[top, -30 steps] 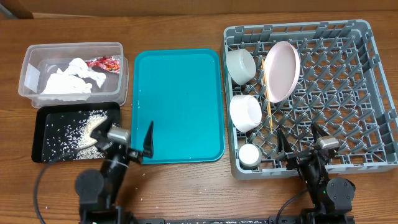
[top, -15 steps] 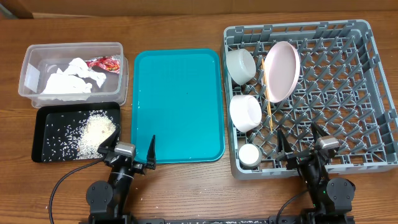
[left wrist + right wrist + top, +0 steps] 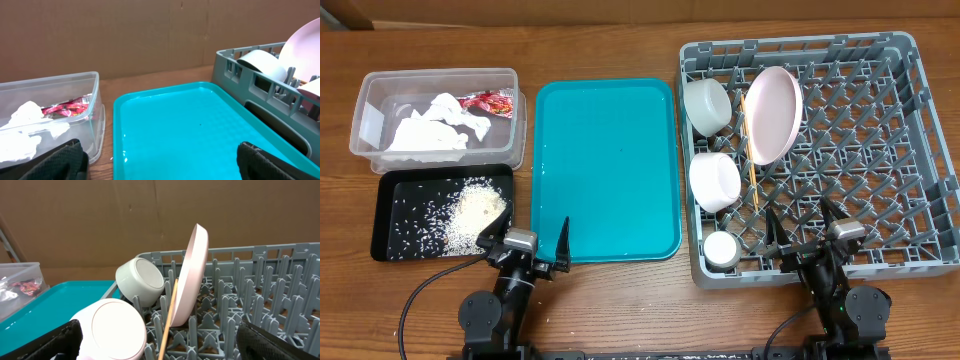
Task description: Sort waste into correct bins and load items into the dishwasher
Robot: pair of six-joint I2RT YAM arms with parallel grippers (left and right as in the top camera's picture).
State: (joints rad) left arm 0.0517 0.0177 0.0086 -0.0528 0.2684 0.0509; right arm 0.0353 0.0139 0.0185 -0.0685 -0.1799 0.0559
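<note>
The grey dish rack (image 3: 880, 150) holds the pink plate (image 3: 773, 114) on edge, two pale bowls (image 3: 706, 104) (image 3: 714, 180), a white cup (image 3: 722, 249) and wooden chopsticks (image 3: 751, 160). The clear tub (image 3: 370, 100) holds crumpled napkins (image 3: 428, 130) and the red wrapper (image 3: 488, 102). The black tray (image 3: 395, 195) holds rice (image 3: 470, 212). My left gripper (image 3: 528, 243) is open and empty at the teal tray's near edge. My right gripper (image 3: 805, 228) is open and empty over the rack's front edge. The right wrist view shows the plate (image 3: 192, 275), bowls (image 3: 141, 280) (image 3: 115, 330) and chopstick (image 3: 167, 320).
The teal serving tray (image 3: 605, 165) lies between the bins and the rack, with a few rice grains near its left edge (image 3: 123, 159). A few grains lie on the wooden table by the black tray. A cardboard wall stands behind the table.
My left gripper moved down, then held still. The right arm has not moved.
</note>
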